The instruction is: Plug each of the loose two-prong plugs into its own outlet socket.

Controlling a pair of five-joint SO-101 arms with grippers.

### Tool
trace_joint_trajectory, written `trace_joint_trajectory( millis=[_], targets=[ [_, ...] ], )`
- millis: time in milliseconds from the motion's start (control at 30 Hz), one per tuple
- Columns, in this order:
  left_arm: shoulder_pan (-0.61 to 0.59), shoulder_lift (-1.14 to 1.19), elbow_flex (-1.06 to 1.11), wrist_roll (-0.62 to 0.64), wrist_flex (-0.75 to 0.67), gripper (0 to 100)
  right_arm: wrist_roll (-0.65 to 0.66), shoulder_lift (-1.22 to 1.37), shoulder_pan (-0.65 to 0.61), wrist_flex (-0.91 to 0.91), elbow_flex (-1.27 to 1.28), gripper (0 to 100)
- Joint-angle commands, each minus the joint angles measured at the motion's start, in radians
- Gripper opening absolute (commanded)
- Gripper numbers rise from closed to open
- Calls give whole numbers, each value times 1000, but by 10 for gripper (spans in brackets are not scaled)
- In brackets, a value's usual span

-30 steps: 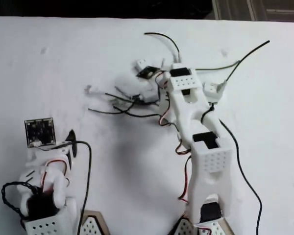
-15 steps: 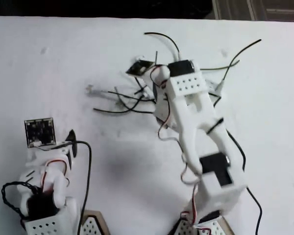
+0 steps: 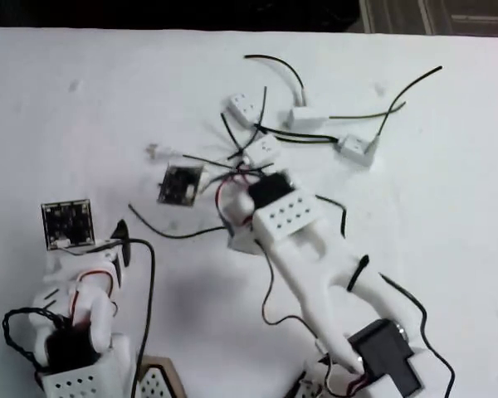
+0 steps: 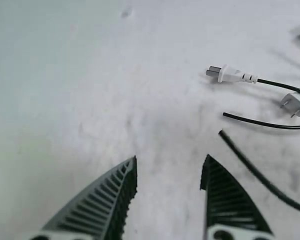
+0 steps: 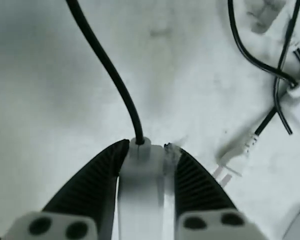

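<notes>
White tabletop (image 3: 66, 124) lies beneath the right claw (image 5: 146, 146), which pinches a corded connector (image 5: 140, 190) (left claw (image 4: 170, 158) spread apart).

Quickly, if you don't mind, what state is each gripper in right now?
Left gripper: open, holding nothing.
Right gripper: closed on a white cord end; whether that is a plug or a socket cannot be told.

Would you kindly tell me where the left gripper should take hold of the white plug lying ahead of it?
I'd grip the white plug across its blocky body, between the prongs and the ribbed collar, coming down from above. It lies flat on the table with both long sides bare, and the left gripper is open.
</notes>
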Motion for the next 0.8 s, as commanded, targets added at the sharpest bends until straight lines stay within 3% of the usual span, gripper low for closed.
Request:
trace_joint_trajectory(
  millis=[0, 200, 333, 467, 600, 767],
  targets=[
    [-8, -7, -12, -11, -18, 219, 11, -47, -30, -234, 104, 19],
    [-10, -7, -14, -11, -18, 221, 18, -54, -35, -627, 322, 19],
    [-10, -7, -14, -11, -18, 221, 135, -56, -59, -871, 496, 21],
    [-10, -7, -14, -11, -17, 221, 157, -58, -65, -1090, 641, 57],
    [-10, -7, -14, -11, -17, 221, 152, -117, -64, -1138, 706, 196],
    [-10, -7, -14, -11, -18, 221, 152, -300, -70, -1104, 761, 198]
  ],
)
